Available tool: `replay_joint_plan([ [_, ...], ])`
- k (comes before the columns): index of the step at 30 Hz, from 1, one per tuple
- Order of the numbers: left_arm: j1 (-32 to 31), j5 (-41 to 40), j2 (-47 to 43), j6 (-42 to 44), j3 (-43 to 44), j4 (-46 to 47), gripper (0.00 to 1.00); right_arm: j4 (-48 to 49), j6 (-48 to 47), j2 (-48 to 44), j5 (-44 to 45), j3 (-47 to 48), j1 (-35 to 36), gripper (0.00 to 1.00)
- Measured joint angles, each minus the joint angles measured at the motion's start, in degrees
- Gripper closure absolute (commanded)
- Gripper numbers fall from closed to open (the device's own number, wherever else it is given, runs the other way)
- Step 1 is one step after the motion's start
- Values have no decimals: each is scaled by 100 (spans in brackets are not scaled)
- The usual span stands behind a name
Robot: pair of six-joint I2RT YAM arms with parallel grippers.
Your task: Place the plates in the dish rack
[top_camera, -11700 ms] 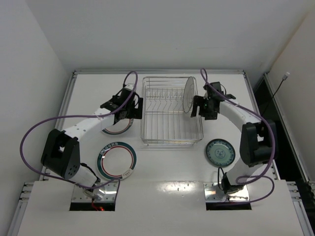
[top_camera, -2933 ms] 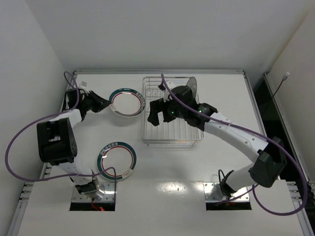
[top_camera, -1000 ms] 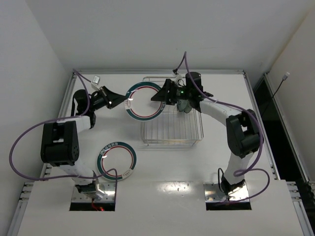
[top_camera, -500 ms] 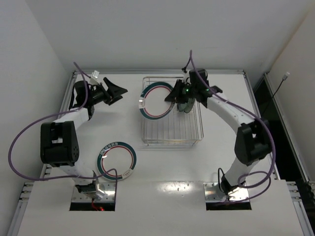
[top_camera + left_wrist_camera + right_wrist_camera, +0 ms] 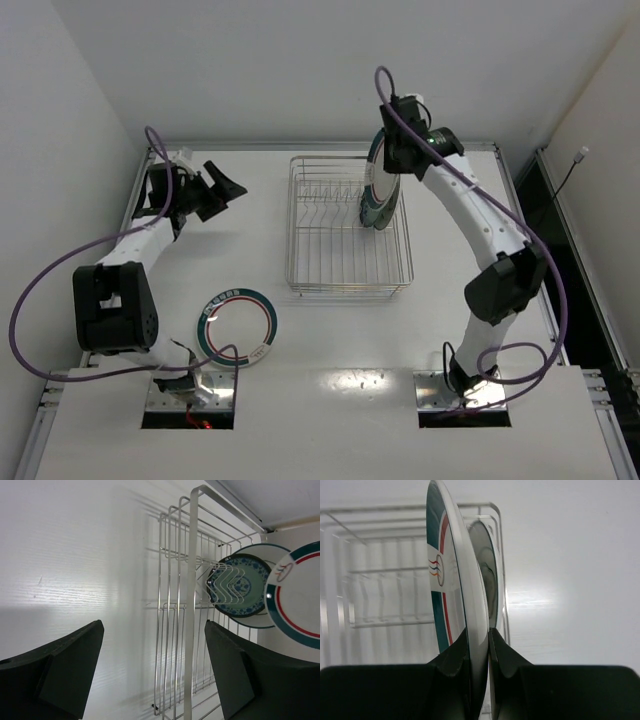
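Right hand (image 5: 479,645) is clenched on a ringed plate's (image 5: 440,580) rim, upright at the rack's (image 5: 345,285) 3 o'clock end, just beside two racked plates (image 5: 235,587). Lower it edge-on between free tines (image 5: 335,190), then let go. Left hand (image 5: 152,645) is released and empty at 10 o'clock.

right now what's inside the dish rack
At the right end of the dish rack stand a teal patterned plate and, mostly covered behind it, a white plate. The right gripper holds a ringed plate on edge beside them. Whether it rests in a slot is hidden.
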Motion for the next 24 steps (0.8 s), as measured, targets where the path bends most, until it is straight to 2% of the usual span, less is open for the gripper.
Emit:
replay_joint_plan([
  [5, 17, -52, 79, 61, 11, -127, 20, -286, -260, 448, 562, -310, 214, 100],
  [13, 20, -44, 175, 79, 11, -166, 20, -2, -271, 481, 621, -890, 452, 100],
  [22, 20, -7, 291, 76, 11, -175, 20, 101, -271, 887, 798, -603, 529, 100],
  [24, 20, 0, 299, 76, 13, -188, 20, 138, -251, 1005, 807, -555, 529, 97],
])
